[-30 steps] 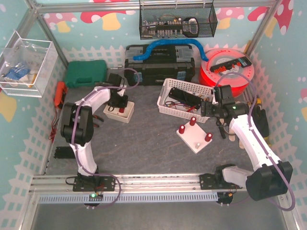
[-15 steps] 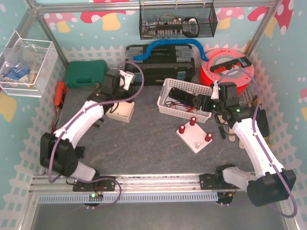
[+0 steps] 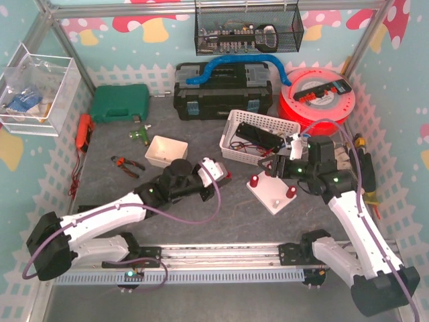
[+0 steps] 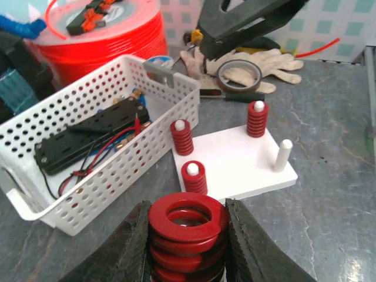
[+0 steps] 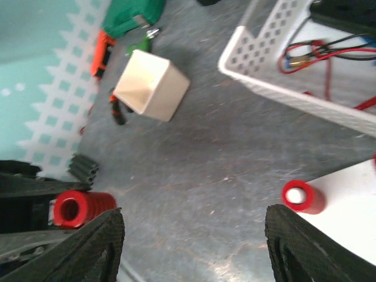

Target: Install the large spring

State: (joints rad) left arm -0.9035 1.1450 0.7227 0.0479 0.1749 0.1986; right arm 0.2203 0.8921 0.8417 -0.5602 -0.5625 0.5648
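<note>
Left wrist view, near to far: the left hand (image 4: 187,235) is closed on the large red spring (image 4: 188,228), which it holds above the tabletop (image 4: 329,194), near the white peg plate (image 4: 235,167) but apart from it. Three pegs carry small springs (image 4: 194,177); one peg (image 4: 284,154) is bare. The right hand (image 5: 194,247) has its fingers spread wide and holds nothing.

- The table (image 3: 241,221) is seen from above and behind.
- The peg plate (image 4: 235,164) and basket (image 4: 135,158) are faced closely from the left wrist.
- Both are shared, at right, by the downward right-wrist view.
</note>
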